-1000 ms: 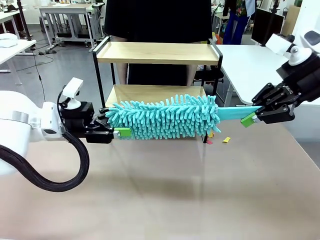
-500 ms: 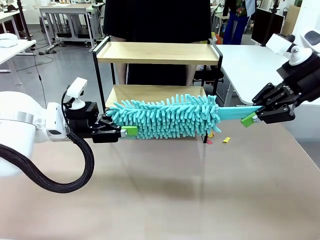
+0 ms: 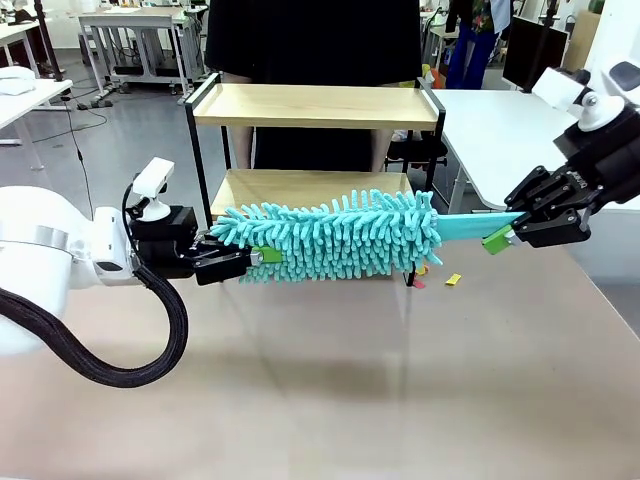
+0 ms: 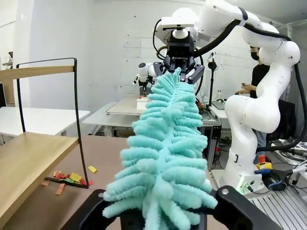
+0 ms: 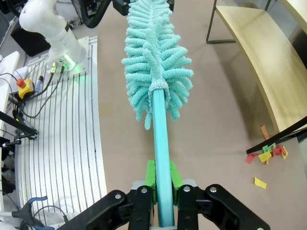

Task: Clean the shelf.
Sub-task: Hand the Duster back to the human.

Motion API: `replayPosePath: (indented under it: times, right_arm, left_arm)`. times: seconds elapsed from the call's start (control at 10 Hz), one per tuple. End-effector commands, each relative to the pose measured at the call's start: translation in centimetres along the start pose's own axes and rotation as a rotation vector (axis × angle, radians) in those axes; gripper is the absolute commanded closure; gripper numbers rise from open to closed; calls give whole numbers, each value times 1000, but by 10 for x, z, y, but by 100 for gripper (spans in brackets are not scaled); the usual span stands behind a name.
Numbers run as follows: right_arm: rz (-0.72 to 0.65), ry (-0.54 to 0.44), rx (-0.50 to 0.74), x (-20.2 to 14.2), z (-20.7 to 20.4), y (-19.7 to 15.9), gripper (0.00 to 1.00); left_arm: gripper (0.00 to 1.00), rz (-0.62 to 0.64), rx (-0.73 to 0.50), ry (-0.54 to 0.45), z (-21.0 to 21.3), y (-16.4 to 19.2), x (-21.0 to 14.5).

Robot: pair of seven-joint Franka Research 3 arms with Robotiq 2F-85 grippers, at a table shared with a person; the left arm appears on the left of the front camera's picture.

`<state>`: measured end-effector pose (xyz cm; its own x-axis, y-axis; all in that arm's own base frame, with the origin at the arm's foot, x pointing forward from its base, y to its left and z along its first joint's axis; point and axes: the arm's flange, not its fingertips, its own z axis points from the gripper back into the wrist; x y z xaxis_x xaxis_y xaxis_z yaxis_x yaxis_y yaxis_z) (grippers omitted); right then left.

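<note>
Your right tool (image 3: 500, 238) is clamped on the flat turquoise handle of a fluffy turquoise microfibre duster (image 3: 335, 235), held level in front of the lower board of the small two-tier shelf (image 3: 315, 105) of light wood and thin black metal frame. That shelf stands at the far side of the brown desk (image 3: 400, 380), before a person in black. Your left tool (image 3: 262, 256) has its fingers around the duster's free tip, the jaws only partly closed among the strands; you cannot tell whether they truly pinch it. Small coloured paper scraps (image 5: 266, 155) lie on the desk by the shelf's end rail.
</note>
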<state>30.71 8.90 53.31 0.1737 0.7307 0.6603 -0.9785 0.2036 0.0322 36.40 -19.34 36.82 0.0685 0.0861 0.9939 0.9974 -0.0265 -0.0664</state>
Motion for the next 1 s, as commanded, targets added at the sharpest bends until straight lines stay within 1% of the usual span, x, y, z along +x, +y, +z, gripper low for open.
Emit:
replayPosePath:
  times: [0.0,0.4,0.5,0.6,0.7,0.8,0.9]
  right_arm:
    - [0,-38,5,5,0,1,87]
    - [0,-38,5,5,0,1,87]
    - [0,-38,5,5,0,1,87]
    - [0,-38,5,5,0,1,87]
    - [-3,-11,6,2,-1,1,29]
    - [6,-29,21,6,8,0,28]
    - [-6,-57,28,10,17,-2,0]
  left_arm:
    - [100,25,-10,-25,21,-65,-6]
    - [100,32,-25,-41,27,-64,-3]
    - [100,41,-32,-85,26,-63,0]
    - [100,100,-60,-17,29,-64,5]
    - [100,19,-22,-37,5,0,1]
    - [100,19,-22,-37,5,0,1]
    - [100,19,-22,-37,5,0,1]
